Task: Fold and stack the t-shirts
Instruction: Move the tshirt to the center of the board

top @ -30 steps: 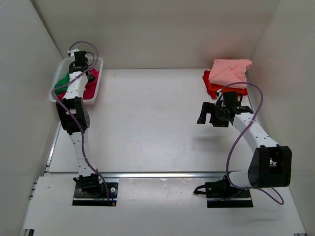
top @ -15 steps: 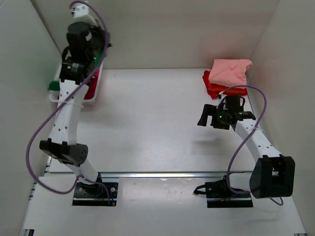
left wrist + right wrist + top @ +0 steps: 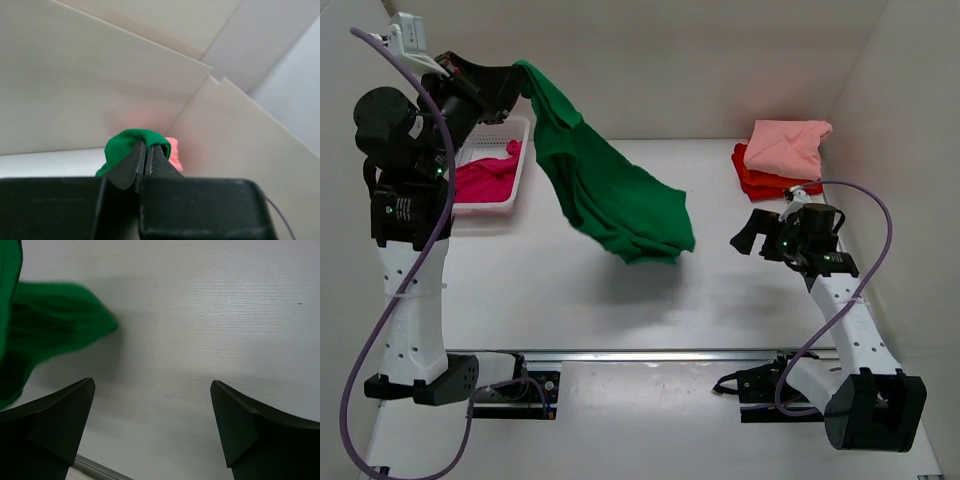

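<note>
Over the last second the left gripper (image 3: pixel 512 78), jaws clamped on the green t-shirt (image 3: pixel 615 200), rose from the white basket (image 3: pixel 490 208) at the tabletop's far-left corner, freeing that shirt for folding. The shirt hung crumpled and unfolded, slanting from that corner toward the tabletop's middle. The right gripper (image 3: pixel 760 235), jaws wide apart and empty, waited near the folded salmon t-shirt (image 3: pixel 785 145) at the far-right corner.

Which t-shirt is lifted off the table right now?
The green t-shirt, hanging from the shut left gripper. The magenta one lies in the basket; the salmon pink one sits folded on the red pile.
</note>
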`<state>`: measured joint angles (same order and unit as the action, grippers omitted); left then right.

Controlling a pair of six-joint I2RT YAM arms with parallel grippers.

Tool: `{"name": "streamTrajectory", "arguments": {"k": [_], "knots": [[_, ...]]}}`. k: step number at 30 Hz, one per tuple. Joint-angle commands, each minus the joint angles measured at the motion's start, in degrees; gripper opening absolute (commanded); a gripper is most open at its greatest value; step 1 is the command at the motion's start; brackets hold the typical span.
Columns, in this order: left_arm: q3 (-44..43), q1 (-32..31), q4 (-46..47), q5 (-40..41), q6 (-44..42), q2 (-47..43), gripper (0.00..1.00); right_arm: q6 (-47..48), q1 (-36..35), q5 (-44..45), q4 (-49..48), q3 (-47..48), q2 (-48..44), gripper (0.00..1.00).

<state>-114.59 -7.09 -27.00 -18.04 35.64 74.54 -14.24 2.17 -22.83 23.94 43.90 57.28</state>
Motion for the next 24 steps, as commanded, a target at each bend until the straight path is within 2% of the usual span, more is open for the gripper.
{"name": "streamTrajectory", "arguments": {"k": [1,2,3,4,5,7,11,13,17,19,20,21,24], "knots": [[6.62,-0.73,0.20,-2.44,3.99,-2.11,0.00,-0.70,-1.82,-3.53,-3.90,-0.56,1.86,0.95],[9.61,-1.60,0.46,-1.39,4.17,-3.17,0.00,-1.31,-2.87,-4.23,-3.73,-0.74,1.87,0.88],[17.21,-3.70,1.07,1.32,3.22,-6.57,0.00,-1.58,-4.10,-4.85,-5.21,-0.48,2.22,0.81],[25.90,-4.33,3.43,4.13,3.30,-10.17,0.00,-2.19,-5.33,-5.03,-5.75,-0.92,2.75,0.79],[33.47,-4.51,4.58,5.29,4.34,-13.08,0.00,-2.80,-7.43,-5.03,-6.71,-1.44,2.75,0.75],[42.02,-2.58,3.98,5.30,4.09,-15.82,0.00,-3.77,-11.29,-3.37,-7.42,-2.32,3.80,0.64],[59.08,-2.49,3.89,13.00,2.77,-21.27,0.00,-4.13,-19.73,0.84,-7.25,-4.26,3.55,0.57],[63.75,-2.14,3.71,15.48,2.33,-23.64,0.00,-3.26,-22.90,1.91,-5.76,-4.26,4.24,0.54],[67.30,-0.12,2.14,17.69,-0.91,-24.18,0.00,-3.24,-33.61,3.92,-4.53,-6.19,3.46,0.48],[66.60,0.32,1.08,19.69,-2.40,-22.52,0.00,-3.86,-36.09,12.77,-2.07,-6.81,3.81,0.49],[65.47,0.06,0.82,21.10,-3.55,-21.99,0.00,-3.43,-34.97,15.07,-1.19,-7.85,3.81,0.50],[63.63,0.50,0.46,22.95,-6.34,-20.16,0.00,-3.86,-28.61,14.40,-1.35,-9.78,4.42,0.54],[58.61,0.86,-0.07,24.72,-9.69,-15.49,0.00,-2.46,-24.94,13.07,-2.76,-10.60,5.47,0.59]]}}
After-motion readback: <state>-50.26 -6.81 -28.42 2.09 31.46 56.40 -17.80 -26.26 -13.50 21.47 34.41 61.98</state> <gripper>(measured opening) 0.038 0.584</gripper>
